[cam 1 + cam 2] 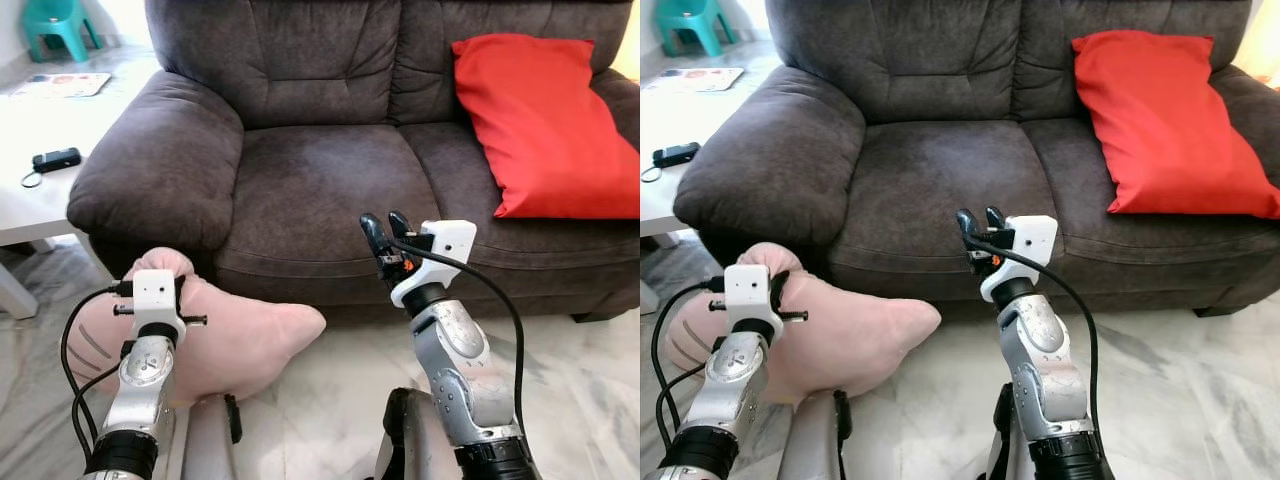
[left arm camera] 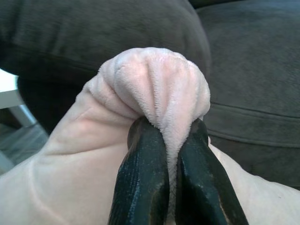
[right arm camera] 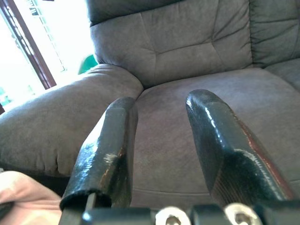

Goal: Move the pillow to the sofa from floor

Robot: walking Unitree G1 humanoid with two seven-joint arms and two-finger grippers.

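Note:
A pale pink pillow [image 1: 235, 340] lies on the marble floor against the front of the dark brown sofa [image 1: 320, 180], below its left armrest. My left gripper [image 2: 171, 136] is shut on a bunched corner of the pink pillow [image 2: 154, 89], the plush folded between its two black fingers [image 2: 140, 178]. The left wrist [image 1: 155, 295] sits at that upper corner. My right gripper [image 1: 385, 232] is raised in front of the sofa seat, open, with nothing between its fingers [image 3: 108, 145].
A red cushion [image 1: 545, 125] leans on the sofa's right seat. A white low table [image 1: 30, 150] with a black device [image 1: 55, 158] stands left of the armrest, a teal stool [image 1: 55, 25] beyond it. The sofa's left seat is bare.

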